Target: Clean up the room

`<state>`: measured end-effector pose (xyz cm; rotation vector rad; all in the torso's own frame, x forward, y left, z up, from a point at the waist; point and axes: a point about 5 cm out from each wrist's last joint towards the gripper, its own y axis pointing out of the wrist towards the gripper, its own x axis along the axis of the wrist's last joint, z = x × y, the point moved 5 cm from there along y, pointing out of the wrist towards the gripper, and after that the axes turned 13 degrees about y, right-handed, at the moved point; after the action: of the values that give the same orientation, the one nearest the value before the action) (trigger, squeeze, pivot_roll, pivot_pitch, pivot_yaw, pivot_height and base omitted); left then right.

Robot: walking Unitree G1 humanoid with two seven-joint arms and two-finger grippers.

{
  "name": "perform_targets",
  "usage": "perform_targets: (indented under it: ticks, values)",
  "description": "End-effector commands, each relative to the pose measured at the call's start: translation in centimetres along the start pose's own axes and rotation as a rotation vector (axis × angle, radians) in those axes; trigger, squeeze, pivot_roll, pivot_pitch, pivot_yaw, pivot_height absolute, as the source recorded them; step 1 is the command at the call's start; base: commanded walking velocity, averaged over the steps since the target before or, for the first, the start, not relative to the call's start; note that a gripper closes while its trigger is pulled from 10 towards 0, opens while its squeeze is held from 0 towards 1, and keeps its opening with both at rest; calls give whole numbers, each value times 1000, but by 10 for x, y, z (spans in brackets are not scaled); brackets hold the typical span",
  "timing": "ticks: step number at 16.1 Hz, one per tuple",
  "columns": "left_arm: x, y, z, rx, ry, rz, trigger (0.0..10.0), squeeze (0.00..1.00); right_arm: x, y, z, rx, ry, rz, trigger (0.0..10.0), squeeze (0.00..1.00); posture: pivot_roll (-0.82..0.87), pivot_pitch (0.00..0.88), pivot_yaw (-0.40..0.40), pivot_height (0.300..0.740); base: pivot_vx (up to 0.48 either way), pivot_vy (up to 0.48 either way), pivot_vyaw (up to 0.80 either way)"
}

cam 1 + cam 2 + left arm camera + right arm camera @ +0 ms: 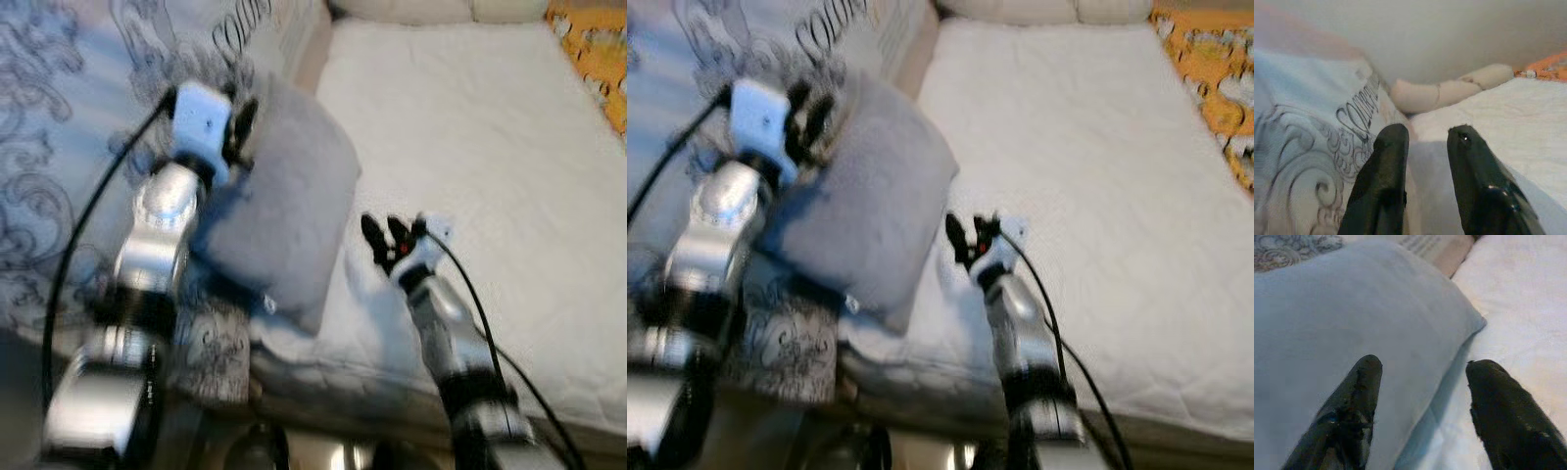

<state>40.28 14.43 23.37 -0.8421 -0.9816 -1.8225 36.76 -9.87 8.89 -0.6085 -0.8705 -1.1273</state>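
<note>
The grey pillow (279,220) lies on the near left part of the bed, partly on the patterned duvet (59,127) and partly on the white mattress (490,147). Its long axis runs from far left to near right, with one corner reaching toward the near edge of the mattress.

The left gripper (238,127) is at the pillow's far left edge. In the left wrist view its fingers (1382,181) stand a little apart with grey fabric in the gap; they do not pinch the pillow.

The right gripper (387,240) hovers over the mattress just to the right of the pillow, near its near-right side. In the right wrist view its fingers (1349,413) are spread wide and hold nothing; the pillow's edge and corner lie directly ahead of them, and one finger looks to be over the pillow itself.

Judgement: the left arm is the nearer of the two and already at the pillow. The pillow lies on the bed, held by neither gripper.

The mattress cover is quilted, soft and flat. Cream pillows (441,10) lie along the far end, and an orange patterned cloth (593,54) sits at the far right. The head views are blurred.
</note>
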Motion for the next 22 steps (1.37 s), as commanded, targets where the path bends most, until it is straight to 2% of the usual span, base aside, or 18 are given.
perform_targets:
  ticks: [1,2,3,4,6,7,9,14,15,18,20,22]
  values:
    - [-6,-12,-5,4,-68,41,10000,0,12,-4,7,8,-34,-21,10000,1000,37,0,44,740,0,0,0]
    - [-18,-44,-34,-75,-39,83,10000,0,25,-21,1,-57,-75,-45,10000,1000,26,0,40,740,0,0,0]
    - [-26,-61,-45,-86,-62,125,10000,0,32,-30,-1,-84,-114,-50,10000,1000,23,0,39,740,0,0,0]
    - [-28,-71,-49,-78,-96,150,10000,0,37,-38,0,-99,-130,-56,10000,1000,23,0,39,740,0,-401,0]
    - [-26,-81,-50,-48,-112,160,10000,0,43,-50,2,-123,-150,-77,10000,1000,18,0,39,740,0,-441,0]
    - [-23,-86,-50,-30,-138,174,10000,0,44,-57,6,-132,-174,-75,10000,0,12,0,40,740,0,-480,0]
    - [-20,-91,-50,-17,-151,198,10000,0,44,-65,11,-152,-190,-63,10000,0,15,0,34,740,0,-480,0]
    - [-23,-95,-49,24,-149,238,10000,0,39,-65,10,-175,-220,-17,10000,0,26,0,26,740,0,-480,0]
    - [-25,-95,-47,30,-150,255,10000,0,37,-66,6,-194,-255,-1,10000,0,23,0,28,740,0,-480,0]
    - [-32,-100,-47,39,-146,289,10000,0,38,-70,0,-216,-267,7,10000,0,14,0,28,740,0,-480,0]
    - [-43,-109,-45,56,-143,337,10000,0,40,-71,-3,-225,-301,9,10000,0,20,0,9,740,0,-480,0]
    - [-38,-112,-44,42,-113,331,10000,0,37,-72,-7,-230,-356,28,10000,0,27,0,6,740,0,-480,0]
